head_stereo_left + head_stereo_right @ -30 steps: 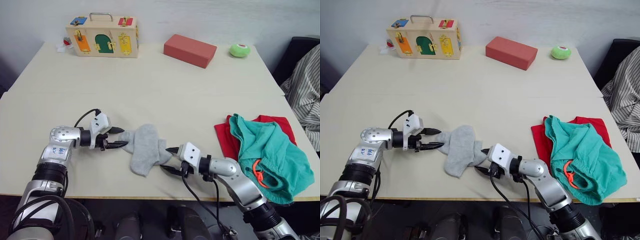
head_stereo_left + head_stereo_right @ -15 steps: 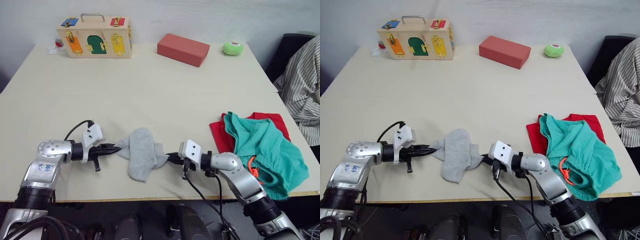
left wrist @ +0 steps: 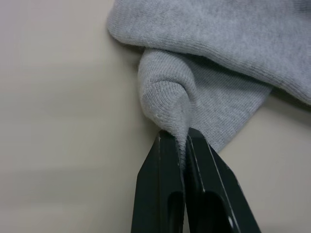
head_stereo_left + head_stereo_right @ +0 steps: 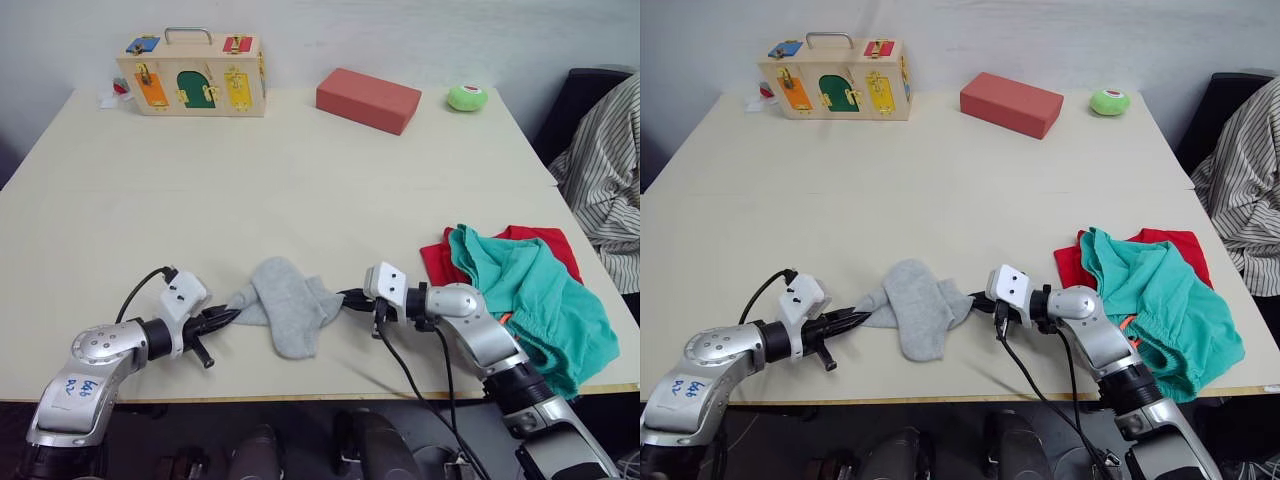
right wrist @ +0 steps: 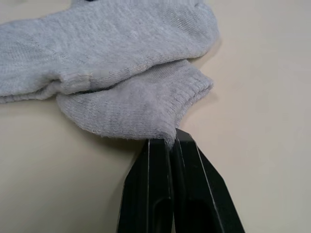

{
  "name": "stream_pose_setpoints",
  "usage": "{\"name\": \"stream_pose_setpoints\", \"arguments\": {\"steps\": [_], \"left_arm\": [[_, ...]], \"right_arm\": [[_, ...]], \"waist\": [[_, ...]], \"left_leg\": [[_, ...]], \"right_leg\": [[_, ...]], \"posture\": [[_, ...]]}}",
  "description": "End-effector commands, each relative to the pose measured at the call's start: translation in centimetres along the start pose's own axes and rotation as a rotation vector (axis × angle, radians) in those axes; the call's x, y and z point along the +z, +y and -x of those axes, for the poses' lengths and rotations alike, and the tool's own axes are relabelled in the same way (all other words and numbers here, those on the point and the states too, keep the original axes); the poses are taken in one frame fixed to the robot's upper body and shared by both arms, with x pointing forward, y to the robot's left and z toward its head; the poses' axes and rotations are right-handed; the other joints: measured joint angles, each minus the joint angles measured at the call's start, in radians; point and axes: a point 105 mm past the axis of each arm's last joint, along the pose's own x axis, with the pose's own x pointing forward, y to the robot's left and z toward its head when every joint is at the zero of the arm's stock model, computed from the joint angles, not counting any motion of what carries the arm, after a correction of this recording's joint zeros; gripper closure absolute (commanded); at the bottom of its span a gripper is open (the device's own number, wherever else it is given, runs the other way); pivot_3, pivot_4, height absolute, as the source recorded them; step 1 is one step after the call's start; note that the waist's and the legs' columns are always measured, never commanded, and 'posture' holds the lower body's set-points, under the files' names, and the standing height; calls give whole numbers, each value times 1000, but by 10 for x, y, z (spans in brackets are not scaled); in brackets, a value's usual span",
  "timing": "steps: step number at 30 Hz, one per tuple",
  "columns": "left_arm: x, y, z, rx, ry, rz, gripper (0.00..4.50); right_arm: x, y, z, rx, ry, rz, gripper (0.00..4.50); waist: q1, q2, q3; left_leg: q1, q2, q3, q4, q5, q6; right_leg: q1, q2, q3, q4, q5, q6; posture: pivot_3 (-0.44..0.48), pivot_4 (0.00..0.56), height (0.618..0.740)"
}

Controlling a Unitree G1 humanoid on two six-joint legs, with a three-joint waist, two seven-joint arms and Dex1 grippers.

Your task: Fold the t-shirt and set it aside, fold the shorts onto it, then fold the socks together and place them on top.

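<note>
Near the table [image 4: 300, 180] front edge, left gripper [image 4: 228, 316] and right gripper [image 4: 352, 297] level, facing inward, each pinching the socks [image 4: 290, 305]

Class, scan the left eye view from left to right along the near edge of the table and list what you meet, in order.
left gripper → socks → right gripper → t-shirt → shorts
</note>
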Motion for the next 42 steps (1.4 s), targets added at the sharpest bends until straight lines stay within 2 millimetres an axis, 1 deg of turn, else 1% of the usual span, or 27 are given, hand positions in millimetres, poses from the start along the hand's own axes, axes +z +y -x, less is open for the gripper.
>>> {"name": "stream_pose_setpoints", "arguments": {"steps": [1, 3, 4, 5, 6, 8, 10, 11, 13, 15, 16, 17, 19, 21, 22, 24, 26, 29, 30, 31, 33, 35, 39, 40, 42], "left_arm": [[2, -1, 3, 13, -22, 40, 4469], [0, -2, 3, 15, -19, 87, 4019], [-2, -2, 4, 21, -7, 110, 3849], [-4, -2, 4, 25, 2, 124, 3566], [-2, 0, 5, 35, -3, 134, 3282], [3, 2, 6, 45, -29, 151, 2606], [8, 3, 8, 40, -45, 161, 2038], [10, 5, 12, 41, -48, 162, 1634], [10, 4, 25, 3, -36, 171, 1031], [10, 8, 37, 7, -20, 179, 452], [9, 13, 43, 23, -13, 184, 67], [7, 16, 49, 22, 6, 197, 0], [8, 25, 59, 6, 26, 219, 0], [22, 38, 56, -43, -7, 285, 0], [27, 41, 54, -67, -20, 302, 0], [38, 47, 41, -112, -25, 331, 0], [46, 54, 23, -140, 4, 326, 0], [54, 61, -1, -179, 35, 305, 0], [59, 63, -10, -192, 32, 297, 0], [64, 65, -19, -209, 28, 283, 0], [68, 66, -32, -233, 36, 267, 0], [69, 65, -45, -264, 55, 237, 0], [70, 56, -67, -337, 81, 231, 0], [69, 55, -70, -350, 90, 236, 0], [67, 54, -77, -358, 113, 203, 0]], "right_arm": [[-5, -2, 2, 0, 8, -37, 4500], [-2, -4, 2, -9, -26, -67, 4500], [-4, -1, 3, 10, -14, -107, 4285], [-6, 1, 3, 24, -2, -135, 4031], [-6, -2, 5, 7, 3, -126, 3830], [-5, -7, 11, -24, 8, -85, 3108], [-6, -8, 26, -19, 25, -80, 2467], [-6, -8, 38, -17, 32, -82, 2031], [-7, -1, 61, 16, 45, -105, 1358], [-5, 4, 76, 28, 39, -168, 710], [-2, 6, 81, 25, 29, -209, 315], [2, 10, 86, 31, 16, -274, 19], [8, 22, 93, 63, 25, -444, 19], [15, 45, 93, 127, 64, -662, 19], [19, 53, 92, 150, 74, -725, 19], [28, 61, 81, 152, 37, -821, 19], [31, 67, 67, 139, 37, -884, 19], [31, 73, 49, 105, 59, -942, 19], [31, 73, 43, 83, 59, -959, 19], [32, 73, 37, 68, 59, -963, 19], [34, 73, 29, 51, 64, -977, 19], [36, 74, 20, 49, 64, -986, 19], [33, 78, 2, 35, 93, -1000, 19], [32, 78, -1, 30, 98, -1004, 19], [28, 78, -8, 15, 127, -979, 386]], "waist": [[0, 0, 0], [0, 0, 0], [-1, 0, 0], [0, 0, 0], [0, 0, 0], [0, 0, 0], [1, 1, 1], [1, 1, 1], [5, 1, 1], [5, 2, 2], [5, 3, 2], [3, 3, 2], [0, 3, 2], [3, 5, 3], [7, 4, 3], [12, 4, 3], [20, 3, 3], [22, 3, 3], [23, 3, 3], [24, 3, 3], [23, 3, 2], [21, 2, 2], [18, 1, 1], [17, 1, 1], [15, 1, 1]], "left_leg": [[1, 0, 0, 0, 0, 0], [5, 0, 0, -1, 0, 0], [6, 0, 0, -2, -1, 0], [6, 0, 0, -2, -1, 0], [6, 0, 0, -2, -1, 0], [7, 0, 0, -3, -1, 0], [7, 0, 0, -3, -1, 0], [7, 0, 0, -3, -1, 0], [6, 0, 0, -3, -1, 0], [6, 0, -1, -5, -2, -1], [6, 0, 0, -6, -2, 0], [6, 0, 0, -6, -2, 0], [6, 0, 0, -7, -2, 0], [8, 0, 0, -10, -2, -1], [8, 0, -1, -10, -1, -1], [8, 0, -4, -11, 1, -2], [7, -1, -4, -12, 1, -2], [6, -1, -2, -12, 2, -3], [6, -1, -1, -12, 2, -4], [5, -1, -1, -12, 4, -8], [3, -1, 0, -10, 5, -9], [-4, -1, 0, -7, 5, -8], [-5, -1, 2, -4, 5, -8], [-5, -1, 1, -3, 5, -8], [-4, -1, 1, -3, 6, -8]], "right_leg": [[2, 0, 0, 0, 0, 0], [5, 0, 0, -2, 0, 0], [7, 0, 0, -2, 0, 0], [6, 0, 0, -2, 0, 0], [7, 0, 0, -2, 0, 0], [7, 0, 0, -2, 0, 0], [7, 0, 0, -2, 0, 0], [7, 0, 0, -2, 0, 0], [7, 0, 0, -2, 0, 0], [6, 0, -1, -4, 0, -1], [6, 0, -1, -6, -1, -1], [6, 0, -1, -6, 0, -1], [6, 0, -1, -6, -1, -1], [6, 0, -1, -6, -1, -1], [6, 0, -1, -6, -1, -2], [6, 0, -2, -6, -1, -2], [6, 0, -2, -6, -1, -2], [5, 0, -1, -6, -1, -2], [4, 0, -1, -6, -1, -2], [4, 0, -1, -6, -1, -2], [1, 1, -2, -6, -1, -2], [-5, 1, -1, -4, -1, -2], [-7, 1, -1, -1, -1, -2], [-6, 1, -1, 0, -1, -2], [-6, 1, 0, 1, -1, -2]], "posture": [[0, 150, 740], [0, 150, 740], [0, 150, 740], [0, 150, 740], [0, 150, 740], [0, 150, 740], [0, 150, 740], [0, 150, 740], [0, 150, 740], [0, 150, 740], [0, 150, 740], [0, 150, 740], [0, 150, 740], [0, 150, 740], [0, 150, 740], [0, 150, 740], [0, 150, 740], [0, 150, 740], [0, 150, 740], [0, 150, 740], [0, 150, 740], [0, 150, 740], [0, 150, 740], [0, 150, 740], [0, 150, 740]]}}
